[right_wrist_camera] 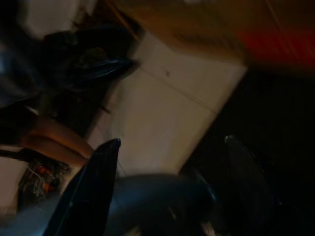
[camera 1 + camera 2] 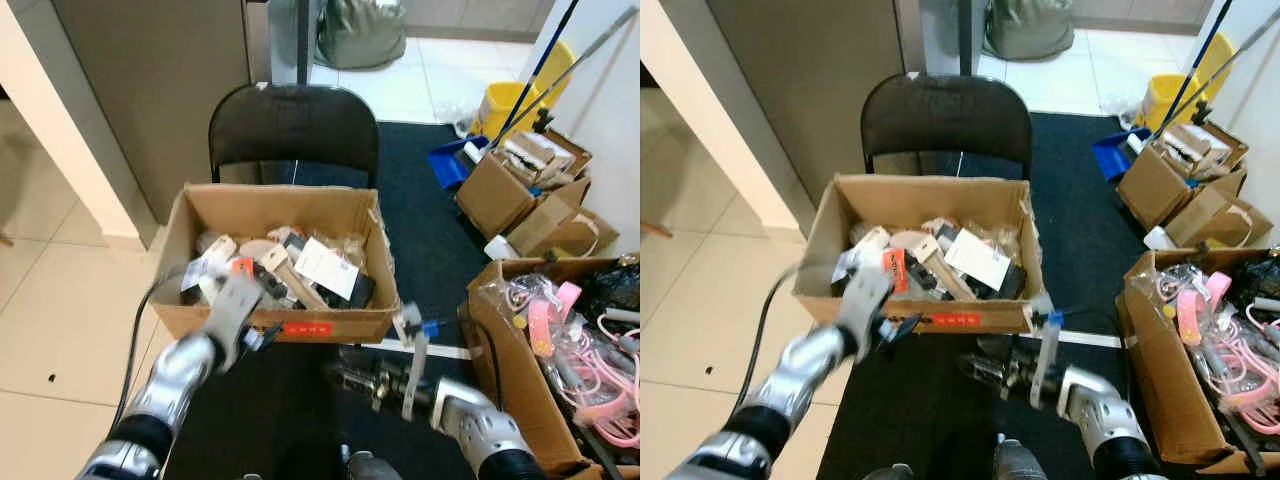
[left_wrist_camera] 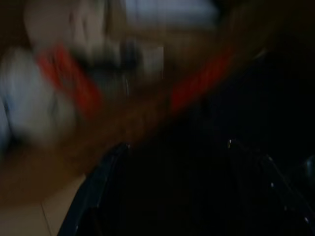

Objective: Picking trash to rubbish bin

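Both end effectors' fingers apart – left end effector (image 2: 262, 335) by trash-filled cardboard box (image 2: 270, 325)

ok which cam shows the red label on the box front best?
Right eye view: the red label is sharp and unblocked on the cardboard box. Left eye view shows it too, beside the left gripper. Both wrist views give only red blurs.

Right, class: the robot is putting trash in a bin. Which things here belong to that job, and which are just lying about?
Job:
cardboard box of trash on the black chair
left gripper at the box's front
right gripper low over the dark mat

Lying about:
box of pink cables
smaller boxes
yellow mop bucket
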Controlling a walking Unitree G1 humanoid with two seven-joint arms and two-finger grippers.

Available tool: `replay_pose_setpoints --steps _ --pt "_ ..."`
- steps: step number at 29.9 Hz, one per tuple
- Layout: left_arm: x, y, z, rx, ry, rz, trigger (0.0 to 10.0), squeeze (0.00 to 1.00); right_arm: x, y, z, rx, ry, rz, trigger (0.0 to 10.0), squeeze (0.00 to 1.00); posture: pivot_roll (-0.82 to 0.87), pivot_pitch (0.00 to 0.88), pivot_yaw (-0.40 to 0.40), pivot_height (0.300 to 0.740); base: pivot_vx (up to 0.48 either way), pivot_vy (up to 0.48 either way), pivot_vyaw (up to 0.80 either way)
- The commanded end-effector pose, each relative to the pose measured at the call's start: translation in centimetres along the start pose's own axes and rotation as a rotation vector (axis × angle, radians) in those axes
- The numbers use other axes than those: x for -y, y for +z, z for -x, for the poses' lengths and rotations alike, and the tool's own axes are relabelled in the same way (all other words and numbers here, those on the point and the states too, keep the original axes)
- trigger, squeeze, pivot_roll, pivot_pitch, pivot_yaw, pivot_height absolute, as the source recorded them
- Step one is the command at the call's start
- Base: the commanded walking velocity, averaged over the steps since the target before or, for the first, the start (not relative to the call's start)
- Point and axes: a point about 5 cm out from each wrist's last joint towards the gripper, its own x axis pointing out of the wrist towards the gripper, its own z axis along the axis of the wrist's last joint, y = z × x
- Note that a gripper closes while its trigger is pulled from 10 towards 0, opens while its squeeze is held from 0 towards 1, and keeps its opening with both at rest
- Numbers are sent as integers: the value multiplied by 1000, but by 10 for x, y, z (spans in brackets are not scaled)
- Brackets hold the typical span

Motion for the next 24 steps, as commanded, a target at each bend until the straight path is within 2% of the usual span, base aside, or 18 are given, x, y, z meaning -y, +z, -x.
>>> replay_pose_setpoints --steps 1,2,4,5,7,8,9,10,12,15,16,17,19,20,24 --pt "-1 -8 3 -44 7 -7 10000 0 2 -11 0 -47 -34 4 10000 0 29 107 42 740 0 0 0" --pt "-1 -34 14 -147 42 38 10000 0 11 -26 6 -118 -166 2 10000 0 25 101 39 740 0 0 0" --pt "1 -57 25 -235 80 83 10000 0 21 -40 13 -150 -308 -34 10000 0 25 101 39 740 0 0 0" --pt "1 -57 25 -235 80 83 10000 0 21 -40 13 -150 -308 -34 10000 0 25 101 39 740 0 0 0" --pt "7 -76 35 -299 107 133 10000 0 28 -52 21 -171 -438 -66 10000 0 27 98 36 740 0 0 0" --pt "7 -76 35 -299 107 133 10000 0 28 -52 21 -171 -438 -66 10000 0 27 98 36 740 0 0 0" --pt "13 -88 40 -339 125 174 10000 0 32 -61 28 -177 -533 -100 10000 0 27 98 36 740 0 0 0" --pt "13 -88 40 -339 125 174 10000 0 32 -61 28 -177 -533 -100 10000 0 27 98 36 740 0 0 0" --pt "25 -109 50 -419 167 261 10000 0 38 -79 41 -173 -717 -179 10000 0 30 96 34 740 0 0 0" --pt "44 -135 66 -528 216 387 10000 0 39 -102 56 -188 -872 -267 10000 0 28 91 32 740 0 0 0" --pt "54 -150 78 -597 248 454 10000 0 37 -117 66 -207 -941 -318 10000 0 27 86 30 740 0 0 0" --pt "54 -150 78 -597 248 454 10000 0 37 -117 66 -207 -941 -318 10000 0 27 86 30 740 0 0 0" --pt "63 -166 94 -669 288 493 10000 0 33 -134 77 -240 -1007 -350 10000 0 27 86 30 740 0 0 0" --pt "65 -168 97 -680 297 499 10000 0 32 -137 80 -249 -1020 -351 10000 0 27 86 30 740 0 0 0" --pt "65 -169 98 -680 313 516 10000 0 30 -146 87 -281 -1048 -350 10000 0 1 95 32 740 0 0 0"
